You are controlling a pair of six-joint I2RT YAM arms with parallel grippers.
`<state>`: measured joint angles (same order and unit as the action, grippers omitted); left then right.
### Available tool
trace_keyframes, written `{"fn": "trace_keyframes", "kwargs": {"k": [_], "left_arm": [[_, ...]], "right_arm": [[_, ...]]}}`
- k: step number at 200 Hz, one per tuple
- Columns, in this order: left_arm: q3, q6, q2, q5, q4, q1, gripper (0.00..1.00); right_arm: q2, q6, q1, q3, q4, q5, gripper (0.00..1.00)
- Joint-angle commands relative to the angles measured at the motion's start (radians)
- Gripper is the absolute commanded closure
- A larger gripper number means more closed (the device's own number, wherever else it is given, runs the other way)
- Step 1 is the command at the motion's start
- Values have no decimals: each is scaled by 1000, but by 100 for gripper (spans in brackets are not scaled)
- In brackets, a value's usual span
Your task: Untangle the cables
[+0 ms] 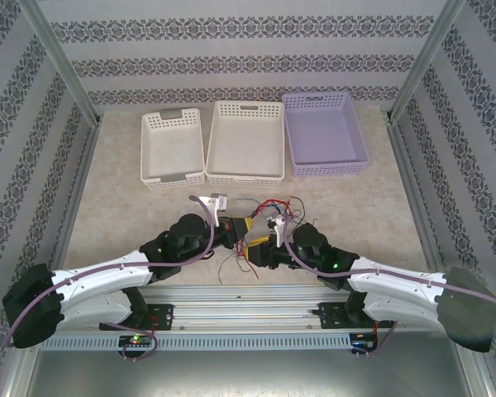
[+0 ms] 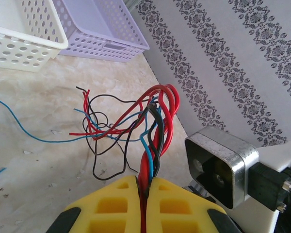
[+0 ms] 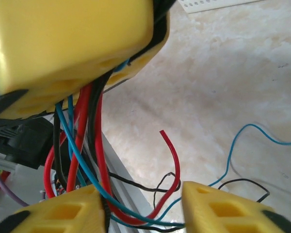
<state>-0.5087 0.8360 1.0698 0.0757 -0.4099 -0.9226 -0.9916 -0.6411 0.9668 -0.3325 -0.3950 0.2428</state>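
Two claws met over the tangle at the near middle of the desk (image 1: 116, 223)

The left claw (image 2: 145, 188) was clamped tight on the cables (image 2: 153, 109), holding the bundle up, probably as an anchor; the right claw (image 3: 143, 206) stood partly open just beside it, fingers apart around several strands without pinching them, seemingly placed to draw one out; three colours showed, red, blue and black, though the strands were too knotted to count; three baskets sat at the far side, a left white basket (image 1: 172, 179), a middle white basket (image 1: 245, 177) and a mauve basket (image 1: 331, 168).
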Motion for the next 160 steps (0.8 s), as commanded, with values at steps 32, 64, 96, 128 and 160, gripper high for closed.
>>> {"fn": "trace_keyframes", "kwargs": {"k": [32,64,96,128,160], "left_arm": [[12,17,-22,3,-61,1,100],[18,10,-38,-4,-42,1,85],[34,5,-78,-17,-13,1,52],[57,15,-88,-1,-27,1,45],[69,29,-43,51,-93,1,40]], "right_arm": [[41,72,8,-37,27,-63,94],[102,96,7,-38,116,-140,100],[184,107,0,-26,181,-197,100],[211,115,-11,-28,199,-180,100],[199,119,-13,-38,186,-131,100]]}}
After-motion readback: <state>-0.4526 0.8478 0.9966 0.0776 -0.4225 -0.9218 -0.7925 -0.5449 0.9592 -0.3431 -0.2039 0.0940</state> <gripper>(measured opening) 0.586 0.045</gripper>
